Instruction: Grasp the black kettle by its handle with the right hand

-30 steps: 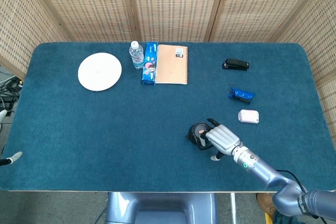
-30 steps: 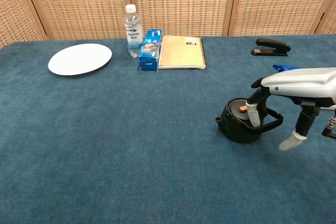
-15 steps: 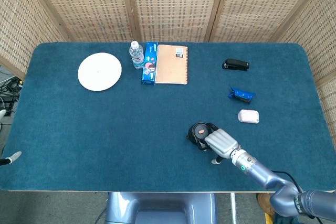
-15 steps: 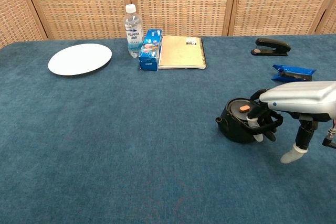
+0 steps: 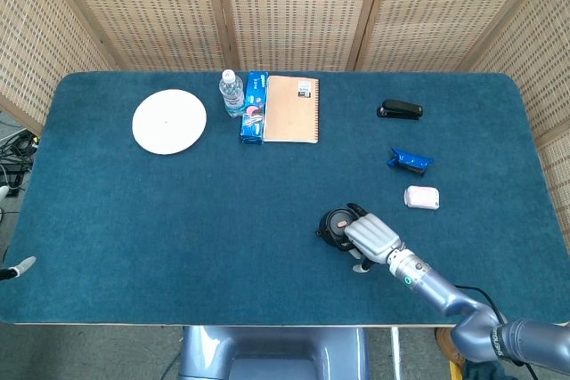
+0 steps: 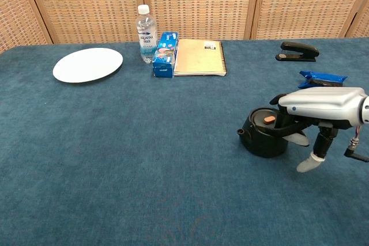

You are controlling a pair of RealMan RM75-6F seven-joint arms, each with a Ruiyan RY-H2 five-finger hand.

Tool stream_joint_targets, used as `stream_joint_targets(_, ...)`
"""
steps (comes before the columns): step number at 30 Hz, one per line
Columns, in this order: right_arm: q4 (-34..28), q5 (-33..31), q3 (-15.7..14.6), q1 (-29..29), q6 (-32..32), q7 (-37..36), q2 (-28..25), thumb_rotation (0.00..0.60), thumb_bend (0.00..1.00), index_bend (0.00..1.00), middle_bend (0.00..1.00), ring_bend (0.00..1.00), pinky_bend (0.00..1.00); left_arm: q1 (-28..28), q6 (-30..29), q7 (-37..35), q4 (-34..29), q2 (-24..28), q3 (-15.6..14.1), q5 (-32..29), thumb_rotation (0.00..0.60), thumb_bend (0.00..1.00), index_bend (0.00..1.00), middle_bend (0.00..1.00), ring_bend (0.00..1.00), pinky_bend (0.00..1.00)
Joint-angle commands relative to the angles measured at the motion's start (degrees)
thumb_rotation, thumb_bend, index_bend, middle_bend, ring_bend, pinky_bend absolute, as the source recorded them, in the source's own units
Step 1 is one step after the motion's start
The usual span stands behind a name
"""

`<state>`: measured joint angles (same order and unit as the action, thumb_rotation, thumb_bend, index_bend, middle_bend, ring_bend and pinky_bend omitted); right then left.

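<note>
The black kettle (image 6: 264,135) sits on the blue counter (image 6: 144,159), lower right of centre in the chest view, its spout toward the left of the frame and its lid on, with a small orange knob on top. What is inside it I cannot tell. Its handle (image 6: 282,131) arches across the top toward the right.

My right hand (image 6: 319,108) lies palm-down over the kettle's right side, the back of it level and the arm running off the lower right of the frame. My fingers (image 6: 281,121) curl down around the handle and hold it, while my thumb (image 6: 308,162) points down toward the counter, apart from the kettle. In the head view the hand (image 5: 371,236) covers the right half of the kettle (image 5: 337,224), lower middle of the frame, with the forearm slanting away to the bottom right corner.

My left hand is out of both views; only a pale tip shows at the far left edge of the head view, and I cannot tell what it is.

At the upper left of the chest view stands a capped water bottle (image 6: 146,34), just beside a blue box (image 6: 165,54) and a tan notebook (image 6: 200,57). A white plate (image 6: 87,64) lies bare further left. At the right are a black stapler (image 6: 298,52) and a blue wrapped packet.
</note>
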<state>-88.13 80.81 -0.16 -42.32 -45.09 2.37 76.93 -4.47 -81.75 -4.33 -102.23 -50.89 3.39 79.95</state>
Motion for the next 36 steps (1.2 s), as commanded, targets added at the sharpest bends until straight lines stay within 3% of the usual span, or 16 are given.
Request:
stream_joint_targets(1,0.2,0.1,0.5,0.1,-0.4,-1.1,0.3,0.6,0.0,0.95,0.89,0.64,0.0,0.0,0.0,0.0,0.0,0.0,0.0,0.0,0.6,0.0,0.0,0.0,0.0,0.0)
stream_joint_targets(4,-0.1,-0.4,1.0,0.0,0.0,-2.8,0.3,0.599,0.0,0.99,0.92,0.66,0.0,0.0,0.0,0.0,0.0,0.0,0.0,0.0,0.6,0.0,0.0,0.0,0.0,0.0)
stream_joint_targets(9,-0.5,-1.4,1.8,-0.6,1.1,-3.5,-0.2,0.494,0.0,1.0,0.95,0.68,0.0,0.0,0.0,0.0,0.0,0.0,0.0,0.1,0.6,0.0,0.0,0.0,0.0,0.0)
stream_joint_targets(13,-1.6,-2.8,2.3,-1.5,2.9,-3.1,-1.1,0.511,0.0,1.0,0.98,0.69,0.0,0.1,-0.1,-0.1,0.0,0.0,0.0,0.1,0.6,0.0,0.0,0.0,0.0,0.0)
stream_joint_targets(18,-2.7,-4.1,3.0,-1.7,3.8,-4.4,-1.7,0.49,0.0,1.0,1.0,0.71,0.0,0.1,-0.1,-0.3,0.0,0.1,0.0,0.1,0.6,0.0,0.0,0.0,0.0,0.0)
stream_joint_targets(33,-7.0,-13.3,6.8,-1.7,0.5,2.2,-2.4,0.457,0.04,1.0,1.0,0.75,0.0,0.1,-0.1,-0.5,0.1,0.1,0.0,0.1,0.6,0.0,0.0,0.0,0.0,0.0)
stream_joint_targets(36,-7.9,-14.0,6.9,-1.5,-1.1,4.2,-2.4,0.457,0.0,1.0,1.0,0.76,0.0,0.1,-0.1,-0.5,0.1,0.2,0.0,0.1,0.6,0.0,0.0,0.0,0.0,0.0)
